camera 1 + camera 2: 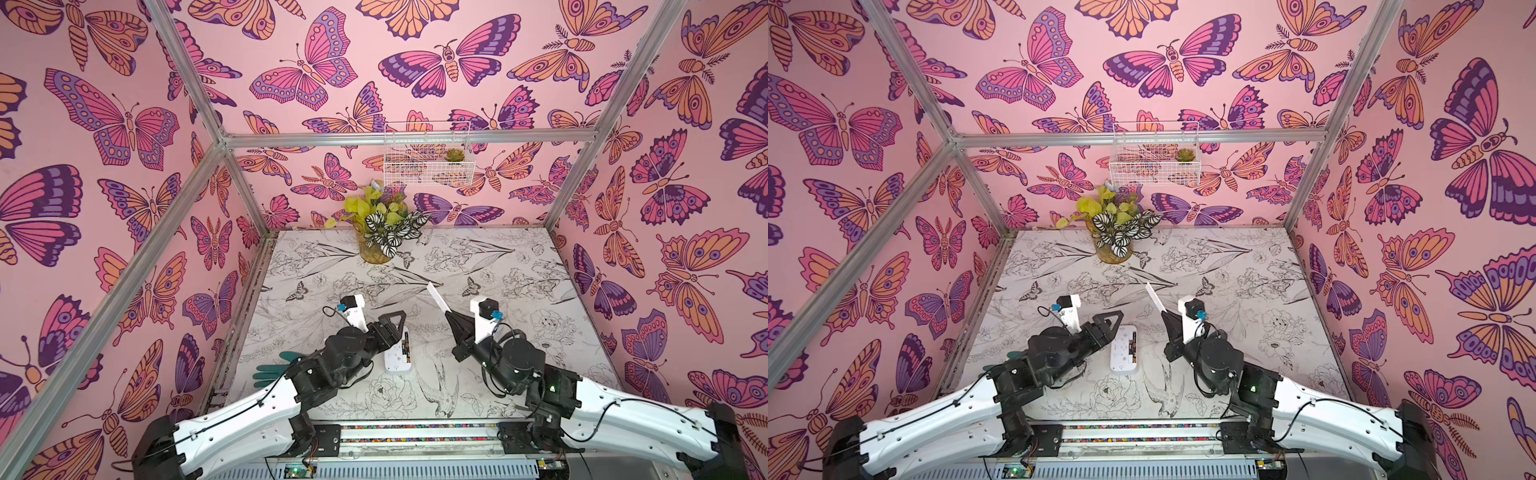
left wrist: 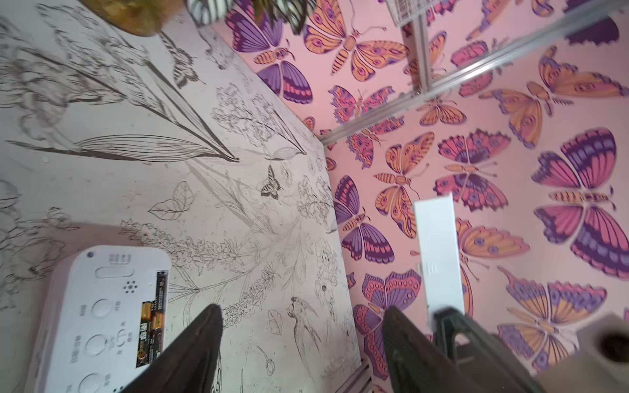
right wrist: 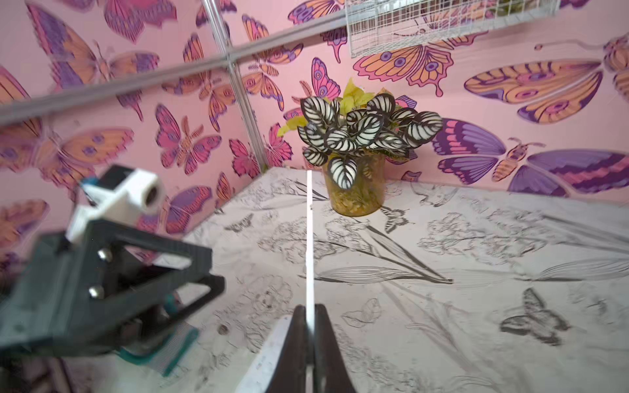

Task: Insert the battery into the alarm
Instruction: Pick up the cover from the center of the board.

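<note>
The white alarm lies screen down on the table, its buttoned back up. Its compartment along one long edge is uncovered, and the black-and-gold battery lies in it. My left gripper hovers well above the alarm's far end, open with nothing between its fingers. To the right of the alarm, my right gripper is raised off the table. It is shut on a thin white flat cover strip that points up and away.
A potted plant stands at the back of the table. Above it a white wire basket hangs on the wall. A teal glove lies under the left arm at the table's left edge. Aluminium posts frame the cell.
</note>
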`<action>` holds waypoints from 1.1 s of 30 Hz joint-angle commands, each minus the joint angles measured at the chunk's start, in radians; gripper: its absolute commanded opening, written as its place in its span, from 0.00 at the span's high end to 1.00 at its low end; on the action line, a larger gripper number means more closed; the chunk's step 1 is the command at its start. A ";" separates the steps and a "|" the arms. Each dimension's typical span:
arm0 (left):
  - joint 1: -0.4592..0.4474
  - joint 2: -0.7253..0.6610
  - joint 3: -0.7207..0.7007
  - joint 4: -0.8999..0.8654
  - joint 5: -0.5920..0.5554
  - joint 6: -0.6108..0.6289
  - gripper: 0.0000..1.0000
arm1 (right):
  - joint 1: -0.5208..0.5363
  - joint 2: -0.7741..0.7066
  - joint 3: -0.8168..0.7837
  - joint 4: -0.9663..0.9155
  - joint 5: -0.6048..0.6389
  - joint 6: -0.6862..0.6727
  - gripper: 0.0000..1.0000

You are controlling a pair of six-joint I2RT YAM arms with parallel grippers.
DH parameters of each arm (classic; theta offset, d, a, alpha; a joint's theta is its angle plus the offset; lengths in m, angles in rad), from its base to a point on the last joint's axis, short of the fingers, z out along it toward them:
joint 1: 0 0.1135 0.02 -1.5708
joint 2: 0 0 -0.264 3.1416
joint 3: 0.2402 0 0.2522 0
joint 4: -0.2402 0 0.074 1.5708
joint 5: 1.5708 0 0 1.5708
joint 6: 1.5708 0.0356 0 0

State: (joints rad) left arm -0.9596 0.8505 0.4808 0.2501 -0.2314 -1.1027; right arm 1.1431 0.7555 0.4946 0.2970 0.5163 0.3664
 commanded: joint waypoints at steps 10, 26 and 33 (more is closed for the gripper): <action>0.007 0.246 0.030 0.760 0.388 0.106 0.48 | -0.006 -0.024 -0.079 0.322 -0.170 0.548 1.00; 0.005 0.271 0.051 0.798 0.364 0.105 0.67 | -0.006 0.034 -0.117 0.497 -0.200 0.673 1.00; 0.006 0.278 0.061 0.803 0.357 0.111 0.71 | -0.006 0.033 -0.113 0.493 -0.209 0.691 1.00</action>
State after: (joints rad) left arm -0.9558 1.1221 0.5148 1.0027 0.1276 -1.0061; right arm 1.1404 0.7891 0.3843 0.7639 0.3264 1.0409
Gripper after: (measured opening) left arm 0.303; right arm 0.064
